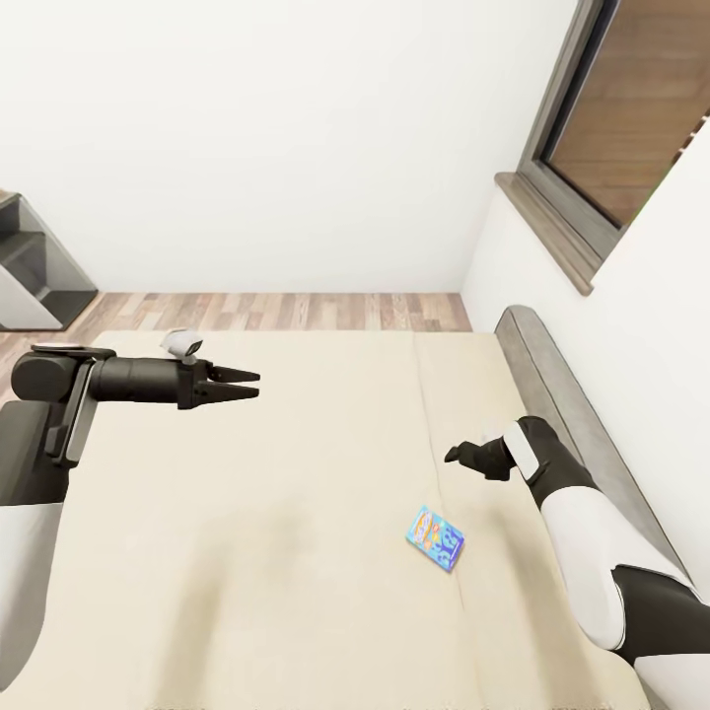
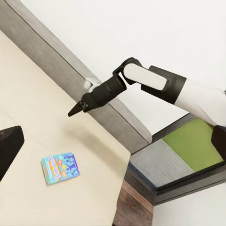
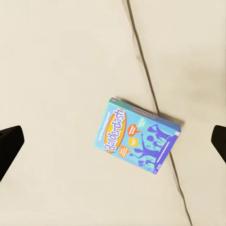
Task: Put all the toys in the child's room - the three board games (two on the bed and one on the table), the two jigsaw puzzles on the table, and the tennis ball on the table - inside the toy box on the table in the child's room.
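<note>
Right hand [image 1: 460, 455], fingers spread wide, hovers above the blue board game [image 1: 435, 537] lying flat on the bed [image 1: 296, 592].

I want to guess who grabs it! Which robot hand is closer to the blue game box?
The right gripper, hovering just above the blue game box on the bed; the left gripper is farther away.

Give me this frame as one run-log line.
stage: over bed | target: blue board game lying flat | right gripper above it, open, empty | left gripper open, empty

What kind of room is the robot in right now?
Probably a bedroom. There is a wide beige bed with a grey headboard, a blue board game lying on it, a window and white walls.
</note>
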Tool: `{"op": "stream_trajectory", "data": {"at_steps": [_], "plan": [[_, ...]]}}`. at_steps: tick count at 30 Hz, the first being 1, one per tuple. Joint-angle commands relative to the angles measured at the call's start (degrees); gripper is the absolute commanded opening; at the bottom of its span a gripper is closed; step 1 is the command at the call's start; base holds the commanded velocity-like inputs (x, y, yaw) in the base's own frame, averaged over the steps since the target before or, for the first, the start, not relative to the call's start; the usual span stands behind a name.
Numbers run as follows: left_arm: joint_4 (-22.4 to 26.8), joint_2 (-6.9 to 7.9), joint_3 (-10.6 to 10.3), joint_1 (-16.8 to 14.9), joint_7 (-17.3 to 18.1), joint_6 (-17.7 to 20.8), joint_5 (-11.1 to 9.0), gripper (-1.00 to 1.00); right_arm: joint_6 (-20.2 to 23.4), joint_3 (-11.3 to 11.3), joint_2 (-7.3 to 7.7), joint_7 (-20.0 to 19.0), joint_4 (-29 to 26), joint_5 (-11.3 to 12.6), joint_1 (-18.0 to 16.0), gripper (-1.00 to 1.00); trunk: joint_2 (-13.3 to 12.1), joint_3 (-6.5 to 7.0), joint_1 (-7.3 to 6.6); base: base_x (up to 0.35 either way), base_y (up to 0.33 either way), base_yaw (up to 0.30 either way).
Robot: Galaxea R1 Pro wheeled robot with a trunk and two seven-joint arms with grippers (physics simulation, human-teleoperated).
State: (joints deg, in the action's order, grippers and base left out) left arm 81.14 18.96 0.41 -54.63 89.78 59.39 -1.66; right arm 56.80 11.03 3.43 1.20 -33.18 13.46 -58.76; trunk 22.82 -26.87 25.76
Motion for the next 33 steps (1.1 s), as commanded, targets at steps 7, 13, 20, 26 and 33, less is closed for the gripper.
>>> {"op": "stream_trajectory", "data": {"at_steps": [7,13,20,26,33], "plan": [[0.1,0.09,0.0,0.0,0.2,0.6,0.0,1.00,0.0,0.1,0.00,0.1,0.0,0.2,0.0,1.00,0.1,-0.74,0.03,0.000,0.000,0.000],[0.1,0.17,0.0,0.0,0.2,0.6,0.0,1.00,-0.2,0.1,0.02,0.1,-0.1,0.1,-0.1,1.00,0.1,-1.31,0.03,0.000,0.000,0.000],[0.1,0.23,0.0,0.0,0.2,0.6,0.1,1.00,-0.2,0.2,0.20,0.1,-0.2,0.1,-0.1,1.00,0.1,-1.96,0.03,0.000,0.000,0.000],[0.1,0.27,0.0,0.0,0.2,0.6,0.2,1.00,-0.2,0.3,0.53,0.1,-0.2,0.1,-0.1,1.00,0.1,-2.52,0.03,0.000,0.000,0.000],[0.1,0.28,0.1,0.0,0.2,0.6,0.3,1.00,0.0,0.6,1.45,0.1,-0.2,0.1,-0.3,1.00,0.1,-3.18,0.03,0.000,0.000,0.000]]}}
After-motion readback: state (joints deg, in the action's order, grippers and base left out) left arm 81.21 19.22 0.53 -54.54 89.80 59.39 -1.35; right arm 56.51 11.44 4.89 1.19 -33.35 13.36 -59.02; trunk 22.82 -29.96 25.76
